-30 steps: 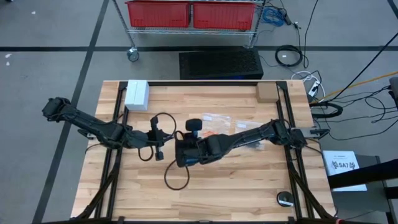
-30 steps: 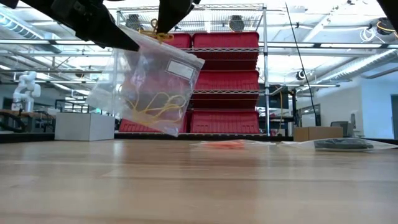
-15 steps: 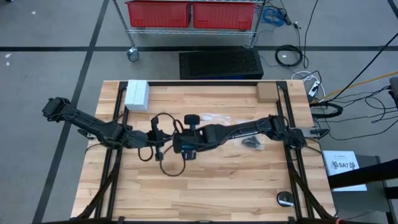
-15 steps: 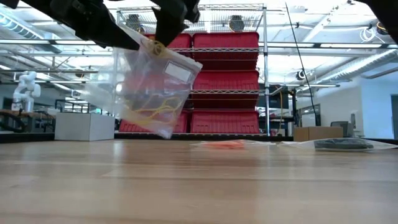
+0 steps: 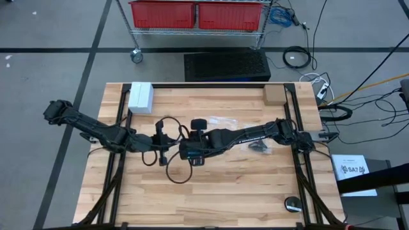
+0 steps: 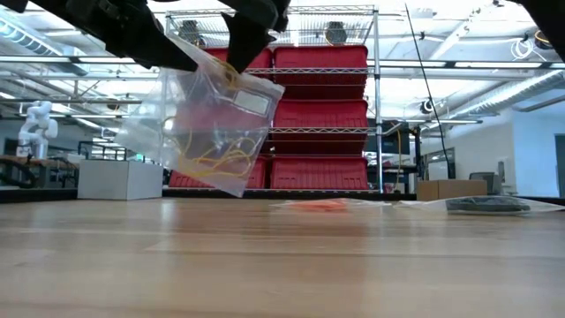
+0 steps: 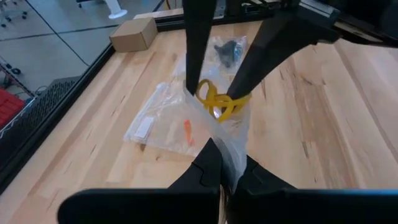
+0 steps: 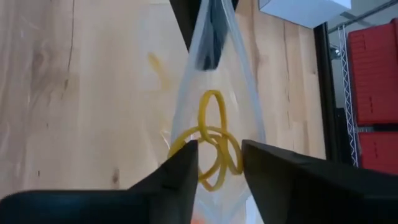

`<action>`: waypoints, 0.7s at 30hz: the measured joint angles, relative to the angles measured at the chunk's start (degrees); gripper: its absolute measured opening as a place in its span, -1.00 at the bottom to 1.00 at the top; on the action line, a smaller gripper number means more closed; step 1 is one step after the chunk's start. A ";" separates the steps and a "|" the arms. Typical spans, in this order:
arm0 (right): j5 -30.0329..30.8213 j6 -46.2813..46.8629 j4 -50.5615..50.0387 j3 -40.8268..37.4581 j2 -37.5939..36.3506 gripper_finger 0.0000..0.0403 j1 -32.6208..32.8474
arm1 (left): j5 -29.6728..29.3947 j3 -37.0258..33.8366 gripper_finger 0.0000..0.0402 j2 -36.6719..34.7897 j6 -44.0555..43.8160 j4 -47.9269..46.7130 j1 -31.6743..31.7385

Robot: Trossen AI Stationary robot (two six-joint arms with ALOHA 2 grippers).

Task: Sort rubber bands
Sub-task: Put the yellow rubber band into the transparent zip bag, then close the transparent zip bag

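My left gripper (image 7: 221,174) is shut on a clear plastic bag (image 6: 207,115) that hangs above the table's middle. Several yellow rubber bands (image 6: 216,161) lie in the bag's bottom. My right gripper (image 8: 219,158) points down into the bag's open mouth, opening to let go of a small bunch of yellow rubber bands (image 8: 211,140), also seen in the left wrist view (image 7: 214,99). In the high view the two grippers meet near the table's middle, left (image 5: 165,144) and right (image 5: 192,153). A bag with orange bands (image 7: 168,121) and a bag with black bands (image 7: 230,50) lie flat on the table. My left gripper pinches the bag's top rim (image 7: 231,155) between its two fingers, coming about level from the table's left. The bag hangs tilted below, lifted clear of the table. My right gripper is letting go of the bunch of yellow bands (image 7: 211,93) between its fingertips (image 7: 194,87), from above and pointing down. The loops hang at the bag's mouth.
Black cable loops (image 5: 179,169) hang from the grippers above the table. A white box (image 5: 140,97) stands at the far left corner and a cardboard box (image 5: 273,94) at the far right. A small black round thing (image 5: 293,204) lies near the near right corner.
My right gripper has moved a little toward the table's far edge and gone down, carrying the yellow bunch from above the bag's rim into its mouth. The bag has swayed slightly in my left gripper's hold.
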 joint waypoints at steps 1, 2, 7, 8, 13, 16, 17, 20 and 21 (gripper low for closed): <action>0.03 -0.02 -0.35 0.00 0.00 -0.43 0.09 | 0.30 0.00 -1.00 0.00 0.00 0.00 0.00; 0.02 -0.08 -0.75 0.02 -0.01 -0.40 0.10 | 0.47 0.00 -1.00 0.02 0.00 0.00 0.00; 0.29 -0.36 -1.60 0.02 -0.48 -0.32 0.36 | 0.58 0.00 -1.00 0.02 -0.02 0.01 0.00; 0.50 -0.38 -1.62 0.02 -0.84 -0.32 0.37 | 0.57 0.00 -1.00 0.02 -0.01 0.05 0.00; 0.80 -0.38 -1.40 0.02 -3.17 -0.32 0.37 | 0.59 0.00 -1.00 0.10 0.00 0.00 -0.02; 0.82 -0.45 -1.31 0.02 -4.64 -0.32 0.37 | 0.59 0.00 -1.00 0.51 0.00 -0.02 -0.02; 0.82 -0.67 -1.33 0.02 -5.08 -0.32 0.37 | 0.59 0.00 -1.00 0.52 0.00 -0.04 -0.02; 0.72 -1.15 -1.82 0.02 -6.23 -0.32 0.47 | 0.59 0.00 -1.00 0.52 0.02 0.00 -0.02; 0.71 -1.16 -2.52 0.02 -6.60 -0.32 0.55 | 0.59 0.00 -1.00 0.52 0.02 -0.02 -0.02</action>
